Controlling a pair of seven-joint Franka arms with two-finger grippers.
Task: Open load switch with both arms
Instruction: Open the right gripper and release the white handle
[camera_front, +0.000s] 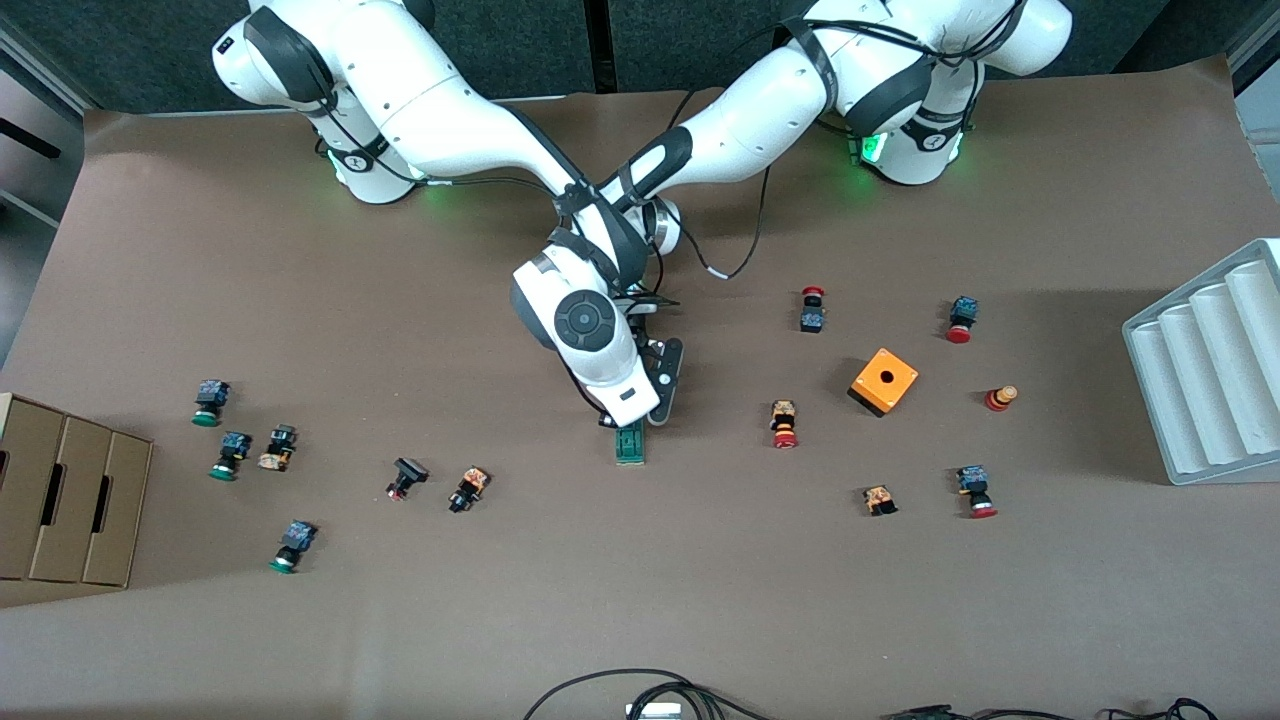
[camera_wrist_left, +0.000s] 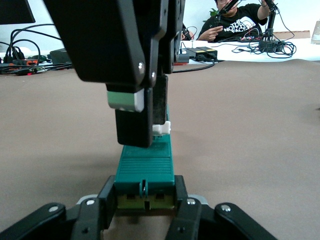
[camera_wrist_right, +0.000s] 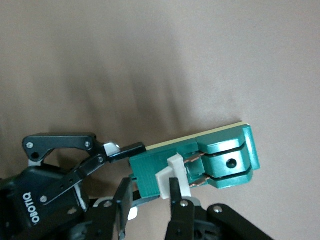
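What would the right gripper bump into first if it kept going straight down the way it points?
The right gripper already pinches the load switch's white end piece; pressing on would likely just push the switch against the table.

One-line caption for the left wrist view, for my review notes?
Left gripper clamps one end of the green load switch on the brown table while the right gripper pinches its white lever.

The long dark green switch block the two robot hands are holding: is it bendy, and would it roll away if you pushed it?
Probably stiff: the long dark green plastic load switch block keeps straight, sharp edges between the left gripper and right gripper. It likely slides rather than rolls, since it lies flat and boxy on the brown table. Its small white lever piece looks thin, so perhaps the delicate part.
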